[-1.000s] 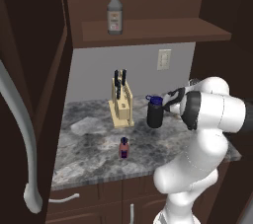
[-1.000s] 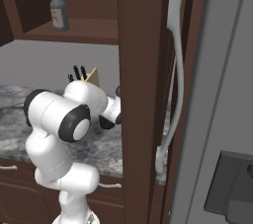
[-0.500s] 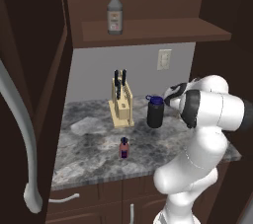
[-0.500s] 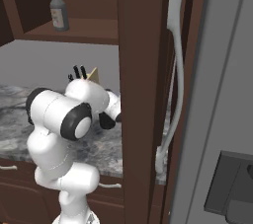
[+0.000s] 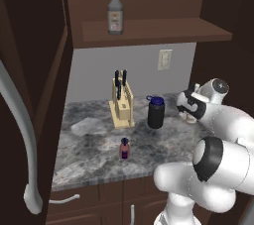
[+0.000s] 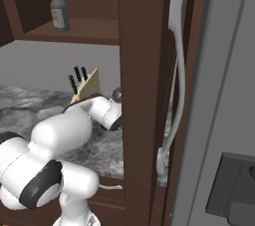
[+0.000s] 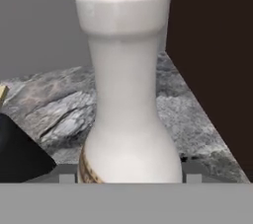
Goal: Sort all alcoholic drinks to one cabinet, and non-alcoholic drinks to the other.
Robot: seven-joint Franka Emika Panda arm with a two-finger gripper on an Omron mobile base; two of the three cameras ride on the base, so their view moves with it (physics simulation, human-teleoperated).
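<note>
The hand view shows the gripper (image 7: 129,169) up close: its two fingertips (image 7: 191,167) stand just off the sides of the cream bottle (image 7: 126,94), low on its body. The bottle stands upright on the counter (image 5: 94,144), near the dark right wall. From the left base view the hand hides that bottle. The same view shows the black bottle (image 5: 156,112) right of the knife block (image 5: 122,102), and the small red bottle (image 5: 124,148) near the front edge. The right base view adds the open door's long grey handle (image 6: 175,70).

The cabinet shelf (image 5: 163,29) holds one thing, the clear bottle (image 5: 115,8), upright at its left.

Since a second ago the hand has swung right, away from the black bottle, and the jaws have narrowed; the bottles have not moved.
</note>
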